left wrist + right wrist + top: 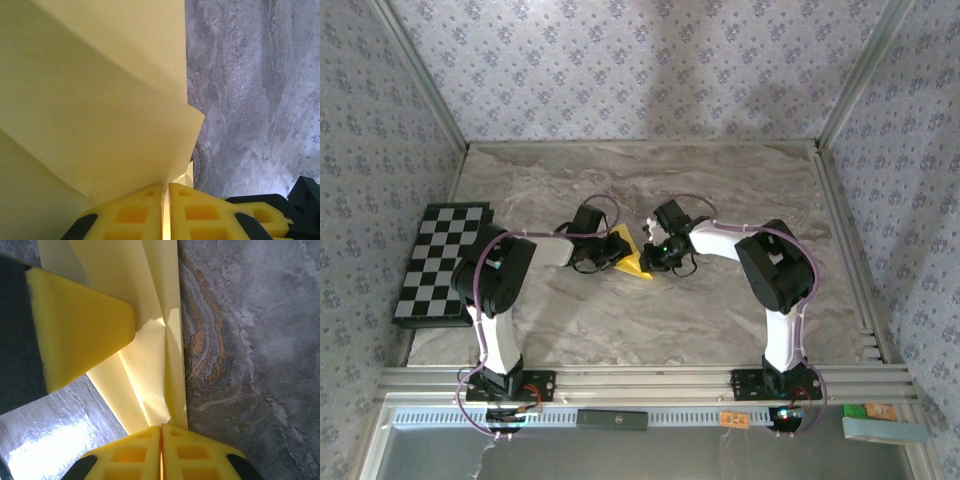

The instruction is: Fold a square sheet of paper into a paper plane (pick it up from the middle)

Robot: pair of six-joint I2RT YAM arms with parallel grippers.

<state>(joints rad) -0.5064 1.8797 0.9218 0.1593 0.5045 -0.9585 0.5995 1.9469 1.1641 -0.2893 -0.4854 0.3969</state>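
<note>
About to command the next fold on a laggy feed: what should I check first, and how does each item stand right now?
1. Left gripper shut on the paper: ok.
2. Right gripper shut on the same paper: ok.
3. Paper shows creases from folding: ok.
4. Creases lined up evenly on both sides: cannot tell, too close up.
5. Checkered board well apart from the paper: ok.
6. Paper lifted off the table: cannot tell.
</note>
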